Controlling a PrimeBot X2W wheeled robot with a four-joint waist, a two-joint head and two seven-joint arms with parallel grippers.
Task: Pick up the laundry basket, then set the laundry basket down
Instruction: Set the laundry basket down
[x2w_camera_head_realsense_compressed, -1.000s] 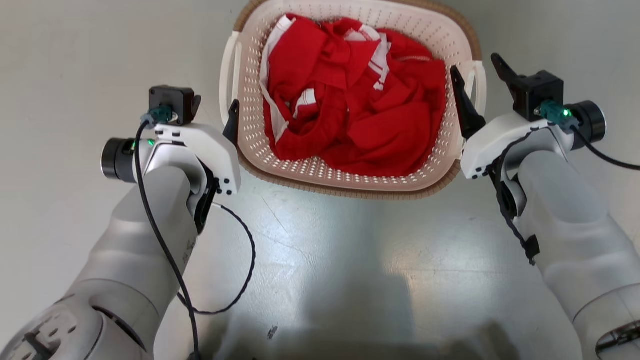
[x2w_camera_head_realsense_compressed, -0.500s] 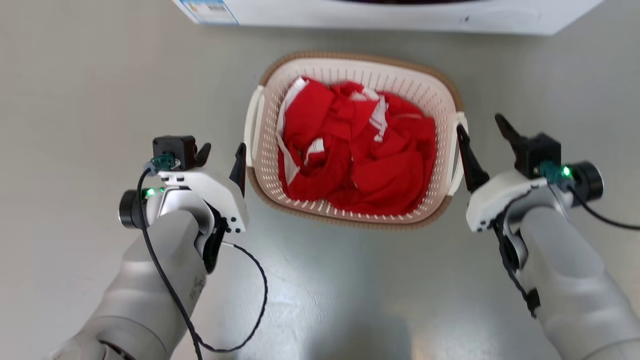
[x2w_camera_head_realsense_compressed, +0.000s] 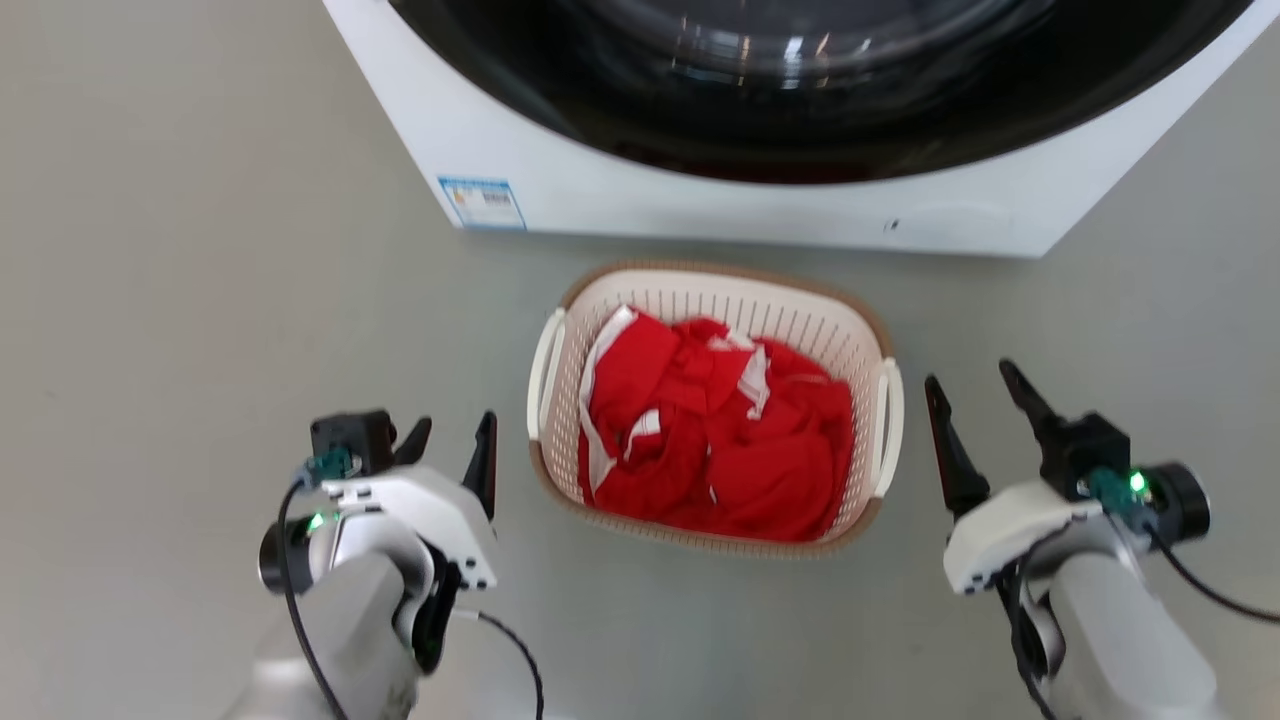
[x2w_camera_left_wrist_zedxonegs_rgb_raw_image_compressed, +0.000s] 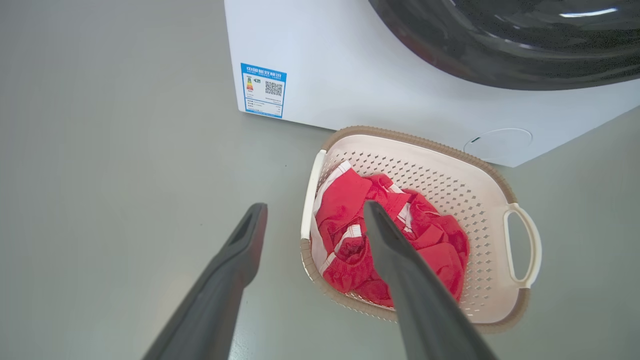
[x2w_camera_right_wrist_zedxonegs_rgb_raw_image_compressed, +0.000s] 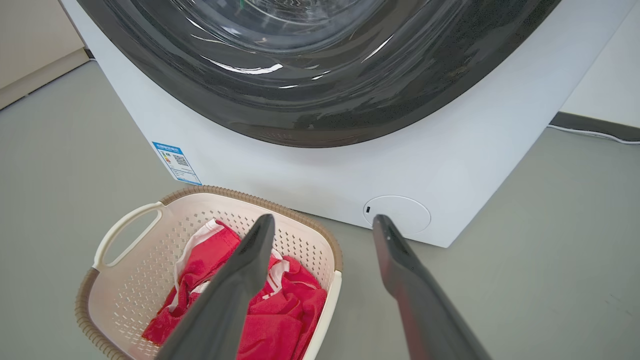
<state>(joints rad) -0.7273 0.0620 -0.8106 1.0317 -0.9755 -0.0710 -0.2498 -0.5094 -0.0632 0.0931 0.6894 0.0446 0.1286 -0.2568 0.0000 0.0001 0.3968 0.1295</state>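
1. The laundry basket (x2w_camera_head_realsense_compressed: 720, 300) is a small cream-white perforated plastic tub, rounded-rectangular, with a brown woven-look rim.
2. A white loop handle (x2w_camera_head_realsense_compressed: 544, 372) sits on each of its two short sides.
3. It stands upright on the grey floor (x2w_camera_head_realsense_compressed: 200, 350), at the centre of the head view, just below the middle.
4. Crumpled red-and-white cloth (x2w_camera_head_realsense_compressed: 720, 460) fills its bottom.

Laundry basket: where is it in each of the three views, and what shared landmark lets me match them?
Head view: the laundry basket is at centre, just below the middle, in front of the washing machine.
Left wrist view: right of centre, in the lower half.
Right wrist view: lower left corner.
Shared landmark: the blue label on the machine's white front, above the basket in each picture.
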